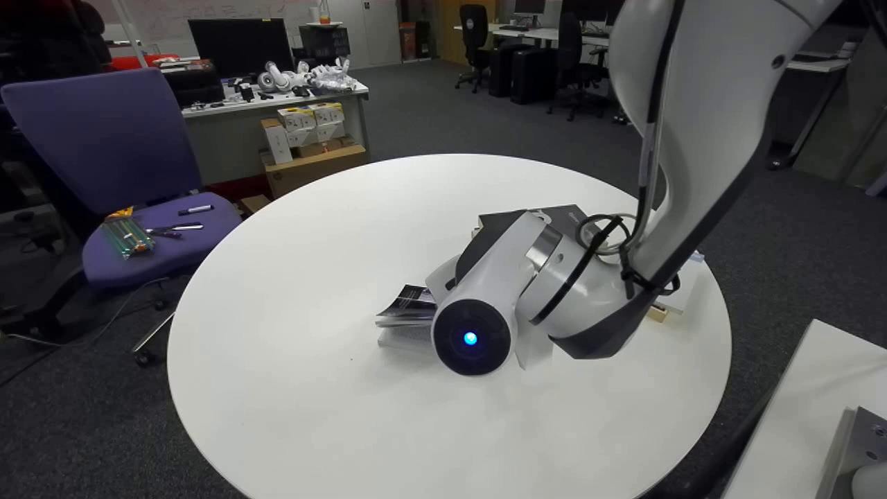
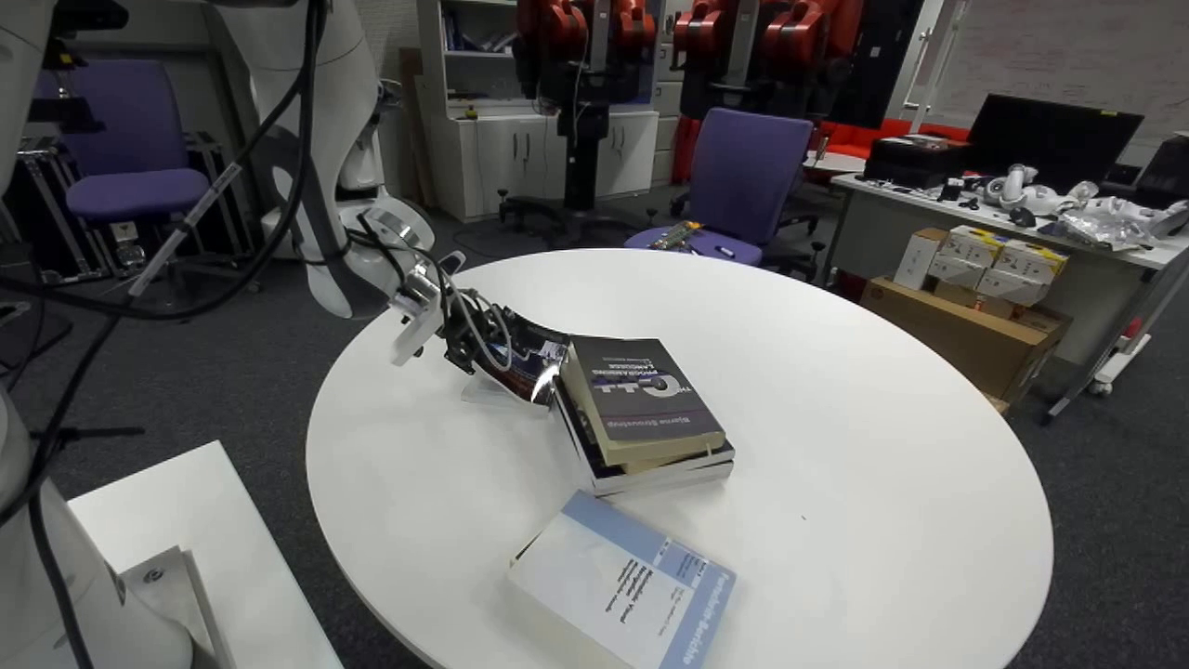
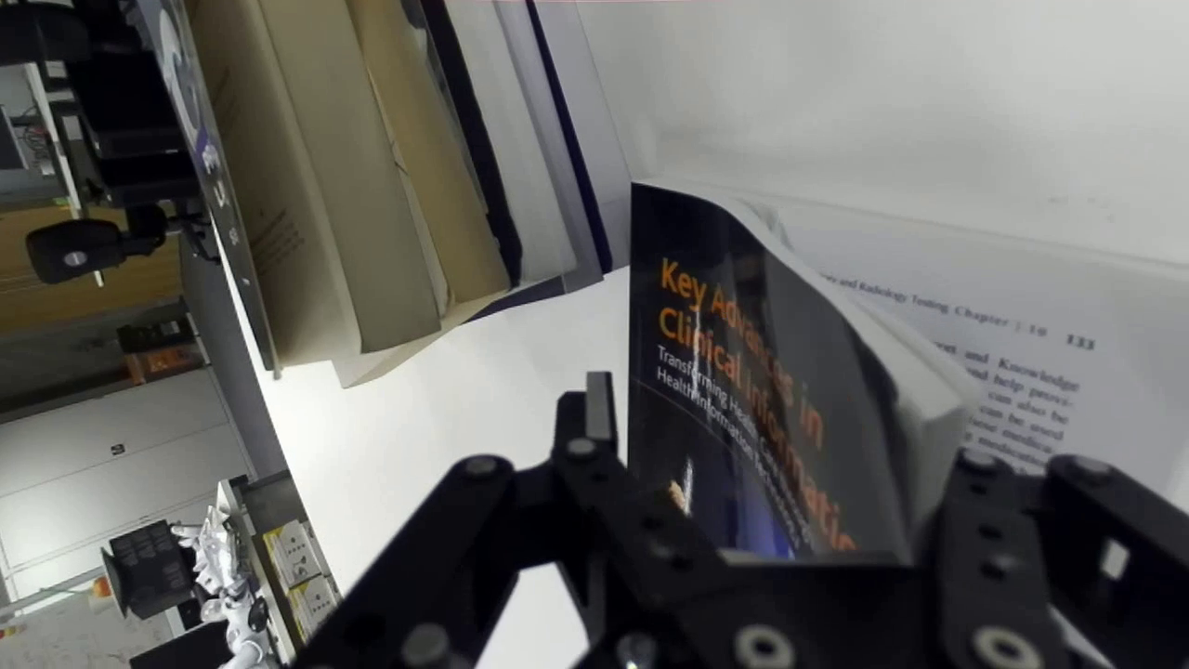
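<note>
Parted jaws astride the bowed side of an open book; table separating them from stacked books (arm slanting downward).

Hand around part of open book on surface. Book stack ahead of hand; lone book farther off.

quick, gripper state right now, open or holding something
Gripper: open, straddling part of the dark-covered book, with no firm grip on it visible.
</note>
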